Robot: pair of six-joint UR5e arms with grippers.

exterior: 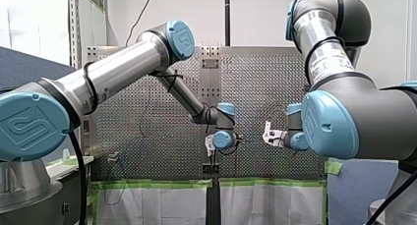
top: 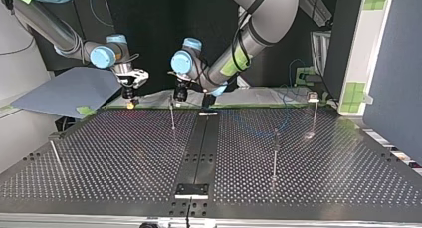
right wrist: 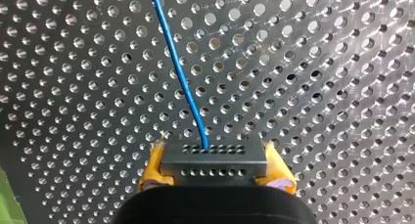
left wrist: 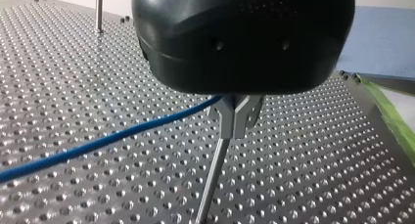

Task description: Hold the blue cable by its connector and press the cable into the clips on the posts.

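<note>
**Q:** What do I see on the bench [top: 298, 158]?
**A:** Both pincers, at the edge nearest the arms. My left pincer [left wrist: 237, 128], metal fingers together, clamps the blue cable [left wrist: 107, 141] just above a post [left wrist: 213, 180].
**Q:** And my right pincer [right wrist: 214, 153]?
**A:** Its yellow pads [right wrist: 151, 168] grip the connector [right wrist: 214, 161]. The cable leaves it and runs out over the bench.

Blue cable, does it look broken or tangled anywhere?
No, nothing stands out. The blue cable leaves the black connector, held between my right hand's yellow pads, and runs smooth and unkinked over the perforated table. My left hand pinches it, with a post right under it. No damage shows.
</note>
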